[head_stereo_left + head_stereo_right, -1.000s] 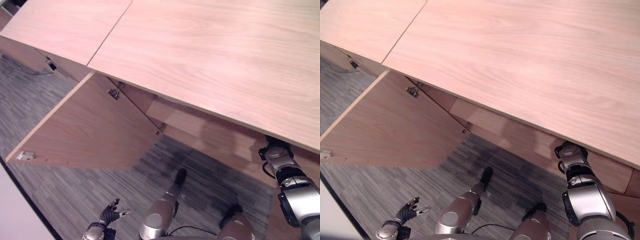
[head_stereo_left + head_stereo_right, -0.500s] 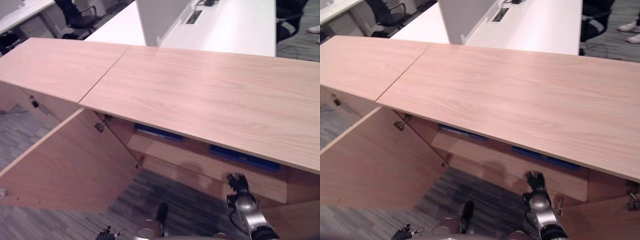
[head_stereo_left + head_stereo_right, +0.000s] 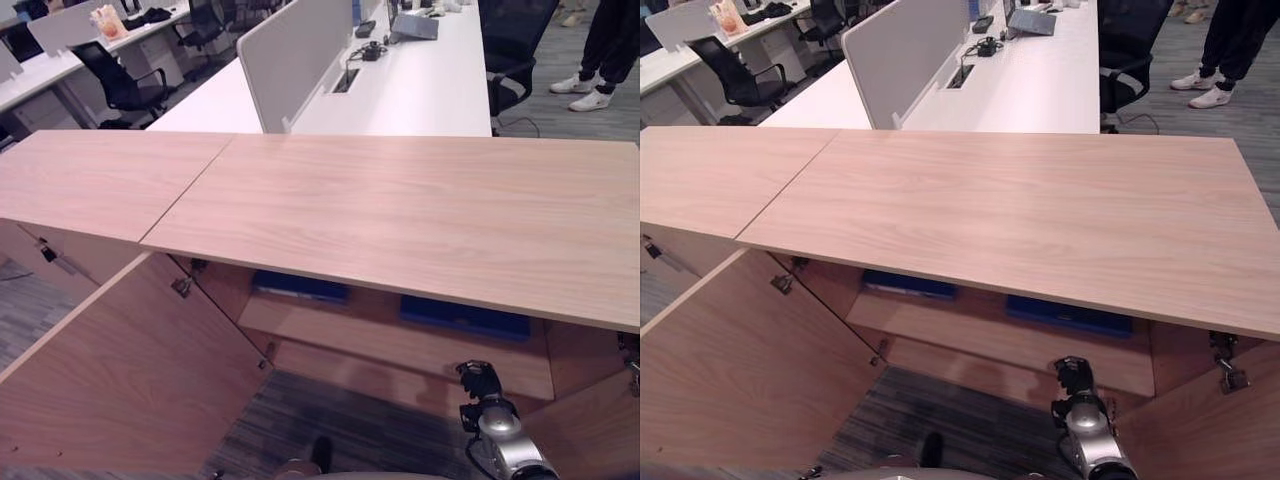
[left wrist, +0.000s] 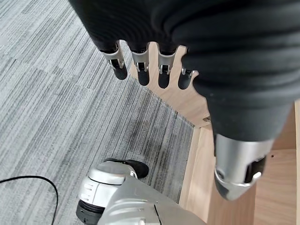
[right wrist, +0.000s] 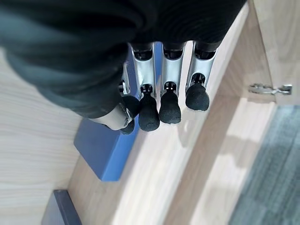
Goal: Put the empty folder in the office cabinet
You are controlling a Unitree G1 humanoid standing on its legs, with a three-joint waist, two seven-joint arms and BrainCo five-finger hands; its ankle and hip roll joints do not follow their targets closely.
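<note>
Already your blue folder [image 3: 465,318] lies on the cabinet shelf [image 3: 400,345], so the right hand [image 5: 159,101] hangs before it with curled, empty fingers, clear to withdraw.

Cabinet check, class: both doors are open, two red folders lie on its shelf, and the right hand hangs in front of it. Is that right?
One thing is wrong: the folders on the shelf are blue, not red, as the left eye view shows. The rest stands: both doors of the cabinet are open, and the right hand hangs in front.
</note>
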